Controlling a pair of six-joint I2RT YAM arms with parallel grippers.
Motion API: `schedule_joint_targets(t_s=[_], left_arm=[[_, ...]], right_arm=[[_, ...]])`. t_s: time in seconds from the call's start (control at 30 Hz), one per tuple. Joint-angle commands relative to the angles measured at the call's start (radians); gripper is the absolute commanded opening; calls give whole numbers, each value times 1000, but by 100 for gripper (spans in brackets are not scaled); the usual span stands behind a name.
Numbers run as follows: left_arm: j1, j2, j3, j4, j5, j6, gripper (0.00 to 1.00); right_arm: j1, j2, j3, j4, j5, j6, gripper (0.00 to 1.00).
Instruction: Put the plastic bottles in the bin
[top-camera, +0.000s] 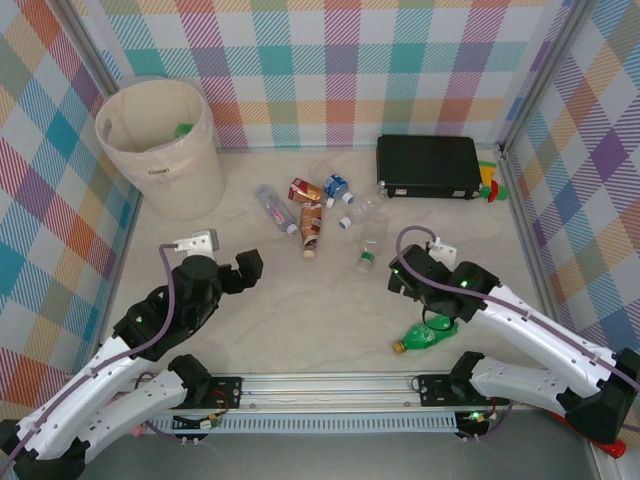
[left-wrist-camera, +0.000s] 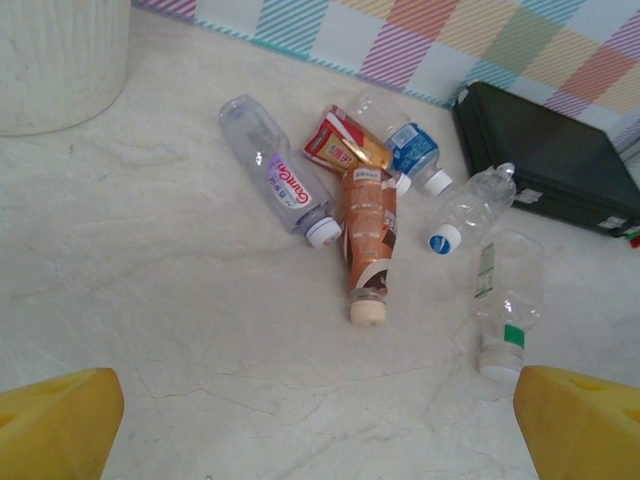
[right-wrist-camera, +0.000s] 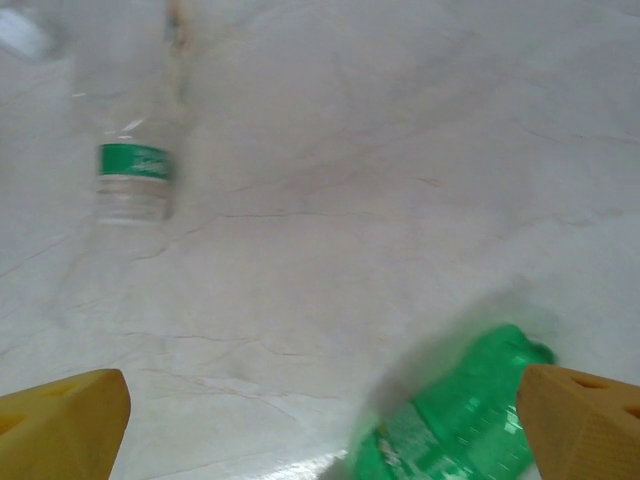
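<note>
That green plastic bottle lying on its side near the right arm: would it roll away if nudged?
Probably: the green plastic bottle is round and lies flat on the smooth table, so a sideways nudge should roll it. It seems empty, so it is likely light and easily squashed.

Bottles (top-camera: 310, 232) strewn centrally, bin (top-camera: 178, 180) far left
</note>
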Motion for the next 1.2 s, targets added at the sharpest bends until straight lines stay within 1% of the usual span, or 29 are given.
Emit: schedule_joint_targets(t_s=[0.0, 0.13, 0.23, 0.3, 0.47, 0.63, 0.77, 1.17], left_arm=[[-6, -39, -43, 36, 10, -5, 100], [-4, -48, -61, 38, 13, -1, 100], [-5, -51, -61, 27, 13, -2, 100], [-5, -60, -64, 25, 9, -3, 100], [-4, -73, -73, 22, 7, -7, 99], [-6, -75, -70, 12, 9, -10, 100], [-4, -78, -69, 8, 2, -13, 100], [-4, -75, -45, -17, 4, -11, 100]], right_arm=[[-17, -3, 20, -233, 14, 155, 99], [-33, -18, -17, -285, -25, 215, 99], [-51, -32, -66, -276, -78, 247, 99], [-61, -40, -116, -246, -131, 282, 99], [-65, -41, -223, -112, -243, 293, 99], [-67, -16, -277, -9, -287, 298, 99], [-67, 12, -302, 71, -308, 257, 99], [-67, 75, -332, 181, -317, 231, 99]])
